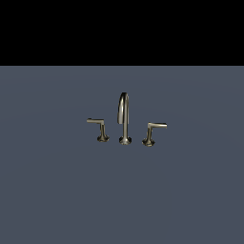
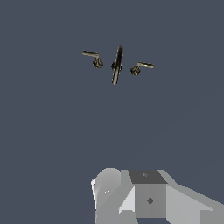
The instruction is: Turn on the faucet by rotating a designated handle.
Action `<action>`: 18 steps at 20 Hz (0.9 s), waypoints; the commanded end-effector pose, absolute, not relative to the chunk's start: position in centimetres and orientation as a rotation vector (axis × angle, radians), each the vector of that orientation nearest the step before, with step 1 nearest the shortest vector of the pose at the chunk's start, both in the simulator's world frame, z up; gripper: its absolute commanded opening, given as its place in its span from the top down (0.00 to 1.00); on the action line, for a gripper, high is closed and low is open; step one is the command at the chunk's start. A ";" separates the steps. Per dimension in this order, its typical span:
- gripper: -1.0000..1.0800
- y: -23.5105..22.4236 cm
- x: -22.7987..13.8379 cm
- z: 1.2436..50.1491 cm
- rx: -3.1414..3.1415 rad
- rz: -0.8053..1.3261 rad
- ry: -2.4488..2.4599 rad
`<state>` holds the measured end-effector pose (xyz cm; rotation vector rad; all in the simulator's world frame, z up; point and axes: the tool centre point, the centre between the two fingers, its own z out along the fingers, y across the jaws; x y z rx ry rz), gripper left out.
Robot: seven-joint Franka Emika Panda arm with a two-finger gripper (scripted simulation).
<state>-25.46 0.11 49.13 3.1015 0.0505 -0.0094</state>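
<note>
One faucet (image 1: 124, 125) stands on the counter (image 1: 57, 190), made of three separate pieces. One arched spout (image 1: 124, 116) is the middle piece. Two lever handles flank the spout: one handle (image 1: 151, 133) with its lever pointing away from the spout toward the exterior view's right, and one mirror handle (image 1: 99, 129) on the spout's other side.

dull brass-grey faucet (image 1: 124, 119) on a plain slate-blue floor (image 1: 57, 190) — black band behind, pale grey end effector (image 2: 131, 197).
</note>
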 end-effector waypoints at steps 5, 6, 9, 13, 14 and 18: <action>1.00 0.2 -25.3 48.9 3.102 -0.009 0.035; 1.00 0.2 -25.2 48.8 3.102 -0.009 0.026; 1.00 0.4 -24.7 48.2 3.103 -0.009 -0.013; 1.00 0.8 -23.8 47.0 3.103 -0.009 -0.093; 1.00 0.9 -23.5 46.6 3.102 -0.009 -0.118; 1.00 1.3 -22.0 44.8 3.097 -0.009 -0.240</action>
